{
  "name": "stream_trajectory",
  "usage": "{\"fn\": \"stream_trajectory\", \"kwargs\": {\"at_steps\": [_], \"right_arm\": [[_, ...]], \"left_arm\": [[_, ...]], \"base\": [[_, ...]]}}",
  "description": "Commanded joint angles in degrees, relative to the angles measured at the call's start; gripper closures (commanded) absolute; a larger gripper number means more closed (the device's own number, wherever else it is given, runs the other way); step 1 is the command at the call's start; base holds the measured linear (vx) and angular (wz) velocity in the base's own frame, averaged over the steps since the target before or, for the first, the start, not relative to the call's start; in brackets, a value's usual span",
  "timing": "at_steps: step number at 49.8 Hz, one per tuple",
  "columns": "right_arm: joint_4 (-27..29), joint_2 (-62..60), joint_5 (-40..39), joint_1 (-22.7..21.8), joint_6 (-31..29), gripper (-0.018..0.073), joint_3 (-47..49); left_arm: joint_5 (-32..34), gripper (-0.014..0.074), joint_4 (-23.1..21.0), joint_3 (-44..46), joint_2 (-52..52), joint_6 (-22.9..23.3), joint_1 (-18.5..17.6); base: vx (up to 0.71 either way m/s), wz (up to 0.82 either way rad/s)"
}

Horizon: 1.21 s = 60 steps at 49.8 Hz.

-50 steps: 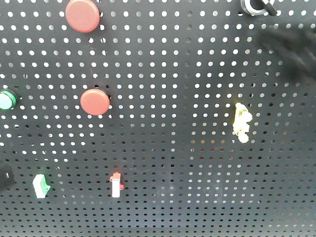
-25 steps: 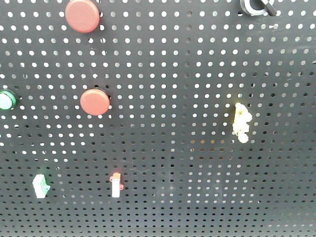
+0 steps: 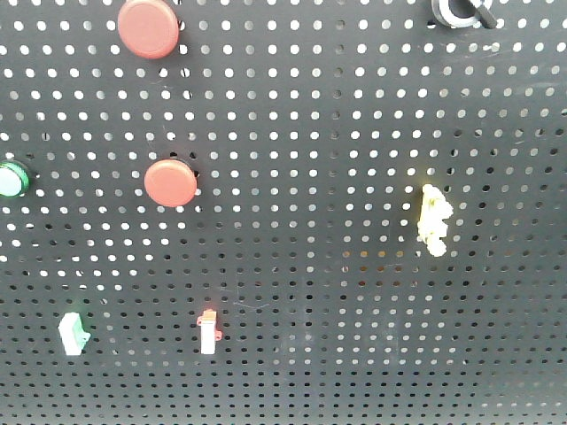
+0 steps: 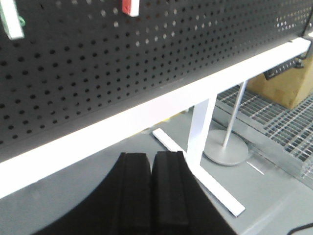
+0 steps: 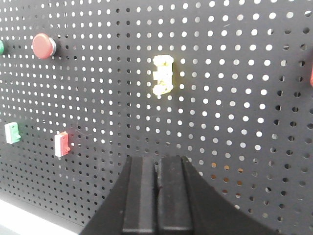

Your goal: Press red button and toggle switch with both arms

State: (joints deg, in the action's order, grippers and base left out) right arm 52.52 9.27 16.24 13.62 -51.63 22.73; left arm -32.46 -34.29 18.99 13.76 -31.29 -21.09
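2 end effectors are sitting clamped empty: the right end effector (image 5: 157, 196) is facing the pegboard (image 5: 220, 122), red button (image 5: 44, 45) lying up-left of it; the left end effector (image 4: 153, 196) is hanging below the board.

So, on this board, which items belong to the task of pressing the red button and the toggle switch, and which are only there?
Belong to the task:
- lower red button
- upper red button
- red switch
- left gripper, right gripper; which red button is meant, I cannot tell

Only there:
- green button
- green switch
- yellow part
- black knob
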Motion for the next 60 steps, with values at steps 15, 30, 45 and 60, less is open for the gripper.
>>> {"fn": "stream_trajectory", "kwargs": {"at_steps": [15, 30, 45, 60], "right_arm": [[0.90, 0.74, -2.58, 0.04, -0.14, 0.0562, 1.49], [0.90, 0.74, -2.64, 0.04, -0.14, 0.0562, 1.49], [0.90, 0.60, -2.27, 0.04, -0.14, 0.0562, 1.49], [0.90, 0.60, -2.27, 0.04, -0.14, 0.0562, 1.49]], "left_arm": [[3.66, 0.0595, 0.48, 0.77, 0.32, 0.46, -0.08], [22.11, 0.0595, 24.24, -13.94, -14.25, 16.20, 8.86], [30.17, 0.0595, 29.61, -22.54, -14.95, 23.38, 11.27], [30.13, 0.0595, 29.54, -22.54, -14.76, 23.38, 11.27]], "base": [[0.00, 0.00], [0.00, 0.00], [0.00, 0.00], [0.00, 0.00]]}}
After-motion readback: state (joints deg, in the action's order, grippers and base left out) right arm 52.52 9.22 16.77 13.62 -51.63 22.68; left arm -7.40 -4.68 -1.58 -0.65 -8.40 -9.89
